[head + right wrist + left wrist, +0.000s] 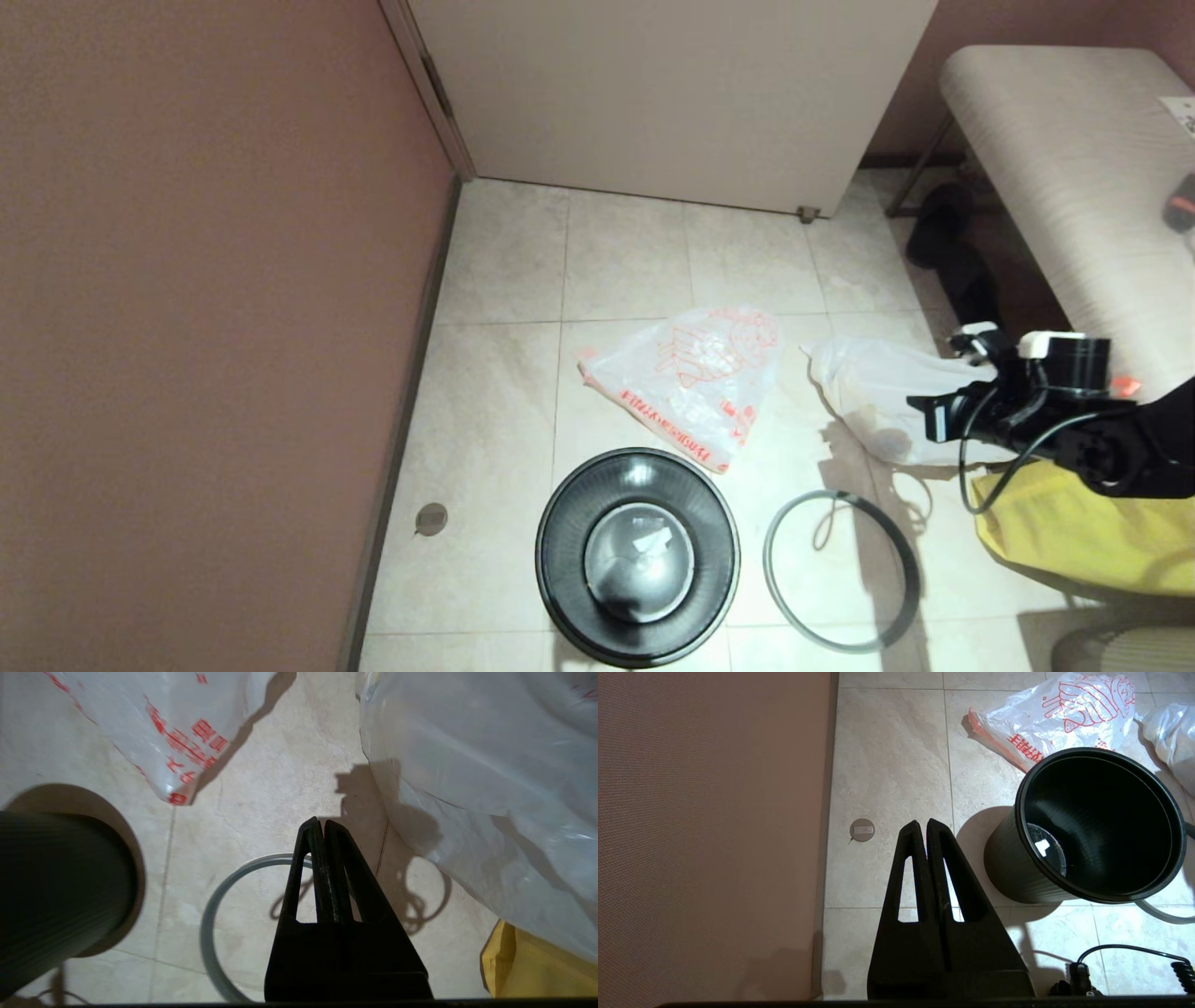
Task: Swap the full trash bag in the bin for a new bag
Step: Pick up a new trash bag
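Full trash bag (873, 387) on floor, right claw (318, 823) pressed together, empty, above grey hoop (210, 914)

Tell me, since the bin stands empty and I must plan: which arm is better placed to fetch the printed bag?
Probably the right: the right gripper, shut, hangs over the floor near the new bag.

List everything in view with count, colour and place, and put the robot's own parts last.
bin: one, black, upright on the floor, unlined
hoop: one, grey, flat on the floor to the bin's right
new bag: one, white with orange-red print, on the floor beyond the bin
full trash bag: one, plain white, on the floor right of the new bag
yellow bag: one, near the full trash bag
bench: one, beige, far right
right gripper: shut, empty, above the hoop
left gripper: shut, empty, near the wall
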{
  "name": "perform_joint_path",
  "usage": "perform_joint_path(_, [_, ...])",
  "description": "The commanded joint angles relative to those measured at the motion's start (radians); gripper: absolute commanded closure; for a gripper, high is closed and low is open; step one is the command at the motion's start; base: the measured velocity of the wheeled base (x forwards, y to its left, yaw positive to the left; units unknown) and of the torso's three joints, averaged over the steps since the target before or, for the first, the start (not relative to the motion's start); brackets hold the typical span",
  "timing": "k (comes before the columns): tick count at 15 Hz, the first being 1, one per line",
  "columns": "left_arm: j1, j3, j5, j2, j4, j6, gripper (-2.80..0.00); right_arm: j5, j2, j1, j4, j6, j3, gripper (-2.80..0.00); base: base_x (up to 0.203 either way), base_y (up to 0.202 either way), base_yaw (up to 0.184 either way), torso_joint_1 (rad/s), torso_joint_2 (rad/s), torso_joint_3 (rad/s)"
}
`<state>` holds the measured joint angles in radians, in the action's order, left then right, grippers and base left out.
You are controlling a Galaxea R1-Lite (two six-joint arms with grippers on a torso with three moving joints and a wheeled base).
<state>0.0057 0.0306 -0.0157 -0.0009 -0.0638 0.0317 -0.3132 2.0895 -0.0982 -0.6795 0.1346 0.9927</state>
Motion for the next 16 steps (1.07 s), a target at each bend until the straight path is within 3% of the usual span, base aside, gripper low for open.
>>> perform_joint_path(1, [0.000,0.000,-0.001,0.001,-0.001,0.001,0.00,0.009,-0.465,0.031,0.147,-0.049,-0.125,0.00,0.000,0.000,0.000,0.000,0.00,0.000])
perform_joint_path(6, [0.000,0.000,-0.001,0.001,-0.001,0.001,0.00,0.029,-1.149,0.074,0.690,-0.108,-0.189,0.00,0.000,0.000,0.000,0.000,0.00,0.000])
perform_joint_path(10, [0.000,0.000,-0.001,0.001,0.000,0.002,0.00,0.137,-1.497,0.093,1.260,-0.128,-0.066,0.00,0.000,0.000,0.000,0.000,0.00,0.000])
perform_joint_path(12, [0.000,0.000,-0.001,0.001,-0.001,0.001,0.00,0.204,-1.547,0.082,1.383,-0.132,-0.005,0.00,0.000,0.000,0.000,0.000,0.00,0.000])
perform_joint_path(16, [0.000,0.000,-0.001,0.001,-0.001,0.001,0.00,0.211,-1.606,-0.006,1.487,-0.117,0.026,0.00,0.000,0.000,0.000,0.000,0.00,0.000])
